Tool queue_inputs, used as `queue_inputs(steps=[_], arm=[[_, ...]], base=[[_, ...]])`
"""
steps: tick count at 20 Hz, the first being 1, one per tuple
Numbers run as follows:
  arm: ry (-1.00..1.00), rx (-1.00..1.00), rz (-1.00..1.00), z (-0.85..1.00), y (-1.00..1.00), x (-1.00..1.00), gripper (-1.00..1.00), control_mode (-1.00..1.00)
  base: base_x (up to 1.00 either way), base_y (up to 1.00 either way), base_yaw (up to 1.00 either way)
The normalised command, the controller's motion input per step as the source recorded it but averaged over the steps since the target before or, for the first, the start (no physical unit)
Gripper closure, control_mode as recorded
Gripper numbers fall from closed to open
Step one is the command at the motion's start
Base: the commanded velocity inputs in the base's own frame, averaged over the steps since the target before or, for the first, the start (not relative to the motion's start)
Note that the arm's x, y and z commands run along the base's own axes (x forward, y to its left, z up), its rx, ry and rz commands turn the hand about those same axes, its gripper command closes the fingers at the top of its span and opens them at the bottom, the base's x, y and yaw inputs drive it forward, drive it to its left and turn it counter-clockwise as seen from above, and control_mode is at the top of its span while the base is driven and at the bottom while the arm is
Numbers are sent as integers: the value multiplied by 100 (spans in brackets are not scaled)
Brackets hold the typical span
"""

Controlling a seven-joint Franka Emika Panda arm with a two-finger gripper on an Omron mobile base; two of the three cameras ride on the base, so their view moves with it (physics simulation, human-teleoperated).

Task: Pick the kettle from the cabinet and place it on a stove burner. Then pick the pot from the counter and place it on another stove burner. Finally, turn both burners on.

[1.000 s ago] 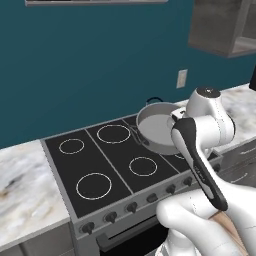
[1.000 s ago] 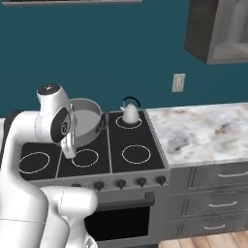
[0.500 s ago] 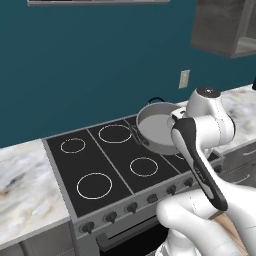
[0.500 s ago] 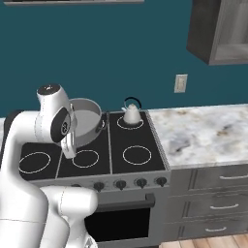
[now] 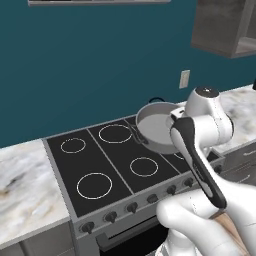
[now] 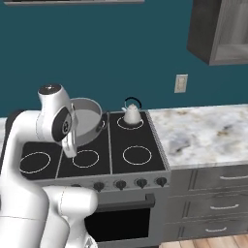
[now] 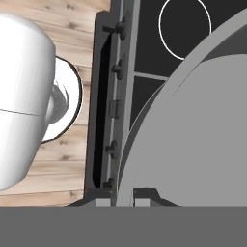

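The grey pot (image 5: 156, 127) hangs over the back middle of the black cooktop (image 5: 100, 162), to the left of the kettle. In the hand view my gripper (image 7: 124, 198) is shut on the pot's (image 7: 202, 135) rim, one fingertip on either side of the wall. My white forearm hides the hand in the left base view. The pot (image 6: 88, 117) looks slightly tilted; whether it touches the glass I cannot tell. The small white kettle (image 6: 131, 115) stands upright on the back right burner. The dark wall cabinet (image 6: 220, 31) hangs high at the right. The marble counter (image 6: 203, 131) lies right of the stove.
White burner rings (image 5: 94, 185) show free on the left and front of the cooktop. A row of dark knobs (image 6: 119, 184) runs along the stove front. A wall outlet (image 6: 180, 83) sits above the counter. More marble counter (image 5: 25, 175) lies left of the stove.
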Motion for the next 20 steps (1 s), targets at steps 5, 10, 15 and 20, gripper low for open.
queue_inputs(steps=[5,10,15,20], arm=[[4,0,0,0,0,40,100,-100],[2,2,0,0,-7,53,100,-100],[2,2,0,0,-9,54,100,-100],[0,2,0,0,-18,26,100,-100]], base=[[0,0,0],[0,0,0],[0,0,0],[0,0,0]])
